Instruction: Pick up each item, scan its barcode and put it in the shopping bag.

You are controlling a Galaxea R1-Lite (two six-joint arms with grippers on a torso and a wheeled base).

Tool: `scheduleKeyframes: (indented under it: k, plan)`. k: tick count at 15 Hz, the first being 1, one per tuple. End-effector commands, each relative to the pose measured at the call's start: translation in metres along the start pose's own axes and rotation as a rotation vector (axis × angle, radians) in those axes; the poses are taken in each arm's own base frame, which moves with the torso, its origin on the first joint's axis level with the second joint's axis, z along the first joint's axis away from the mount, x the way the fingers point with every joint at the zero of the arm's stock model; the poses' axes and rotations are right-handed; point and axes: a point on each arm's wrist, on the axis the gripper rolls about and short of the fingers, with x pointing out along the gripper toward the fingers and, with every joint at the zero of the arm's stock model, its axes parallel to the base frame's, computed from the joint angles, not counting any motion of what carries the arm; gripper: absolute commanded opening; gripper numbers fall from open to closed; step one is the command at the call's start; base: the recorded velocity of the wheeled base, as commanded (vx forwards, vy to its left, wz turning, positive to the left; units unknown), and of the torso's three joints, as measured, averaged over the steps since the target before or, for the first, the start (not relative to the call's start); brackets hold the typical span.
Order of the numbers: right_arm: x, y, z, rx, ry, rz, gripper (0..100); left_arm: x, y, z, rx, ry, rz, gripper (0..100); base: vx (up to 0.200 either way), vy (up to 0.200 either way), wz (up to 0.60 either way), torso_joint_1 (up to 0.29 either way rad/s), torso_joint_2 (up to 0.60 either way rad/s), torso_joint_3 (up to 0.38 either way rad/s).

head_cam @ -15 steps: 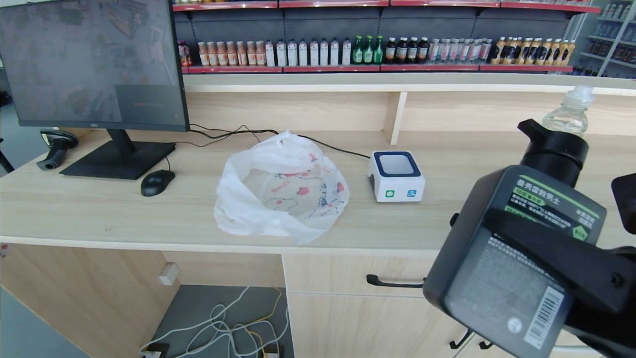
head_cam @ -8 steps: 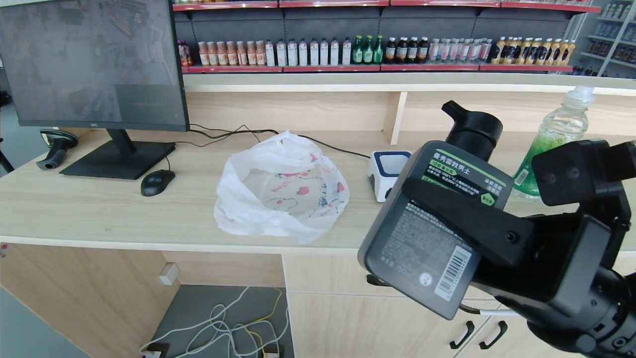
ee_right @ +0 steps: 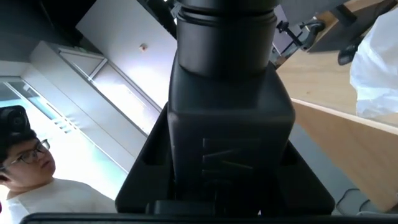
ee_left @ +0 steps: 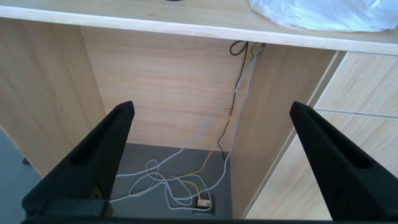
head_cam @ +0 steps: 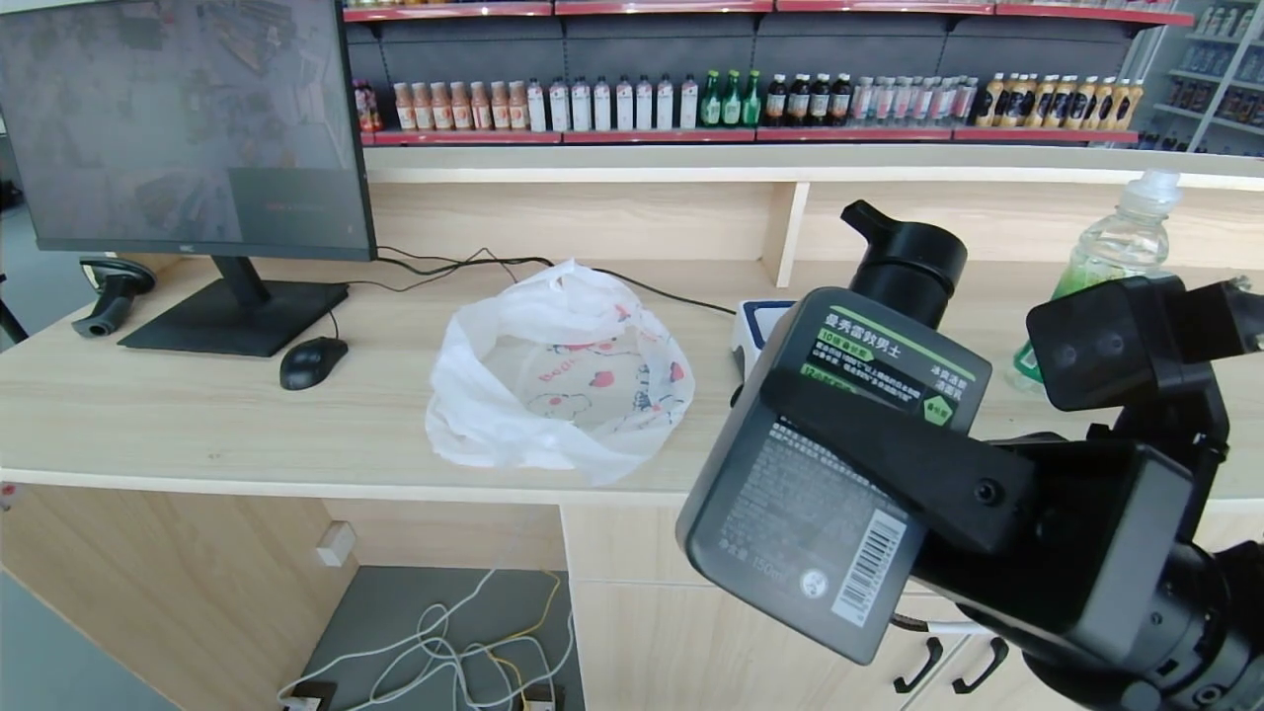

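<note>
R gripper [head_cam: 849, 444] pinching black pump bottle [head_cam: 820, 533] across its body, held in air. Barcode [head_cam: 869, 568] faces up, away from scanner [head_cam: 760, 326], which is partly hidden beyond it, so prob. not scanned yet. L gripper [ee_left: 211, 109] spread, low by bench [head_cam: 197, 415] front. Shopping bag [head_cam: 563, 385] to R gripper's left looks empty. Clear drink bottle [head_cam: 1106, 247] beyond is left to do.

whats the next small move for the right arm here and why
Probably roll the wrist so the barcode turns down toward the scanner. The right jaws are shut on the black bottle, which hangs near the scanner and hides most of it in the head view, but the barcode faces up toward the camera.
</note>
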Motion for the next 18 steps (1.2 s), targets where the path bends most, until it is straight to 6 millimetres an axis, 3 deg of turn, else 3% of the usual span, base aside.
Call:
scheduleKeyframes:
  k: [1, 12, 18]
  plan:
    - [0.0004, 0.0002, -0.0001, -0.001, 0.0, 0.002, 0, 0.0, 0.0, 0.0, 0.0, -0.001, 0.001, 100, 0.0, 0.0, 0.0, 0.0, 0.0, 0.0]
    - [-0.0023, 0.0027, -0.003, -0.213, 0.006, 0.002, 0, 0.0, 0.0, 0.0, 0.0, -0.001, 0.001, 100, 0.0, 0.0, 0.0, 0.0, 0.0, 0.0]
    - [-0.0024, -0.0071, -0.0042, -0.552, -0.035, -0.112, 0, 0.0, 0.0, 0.0, 0.0, -0.001, 0.001, 100, 0.0, 0.0, 0.0, 0.0, 0.0, 0.0]
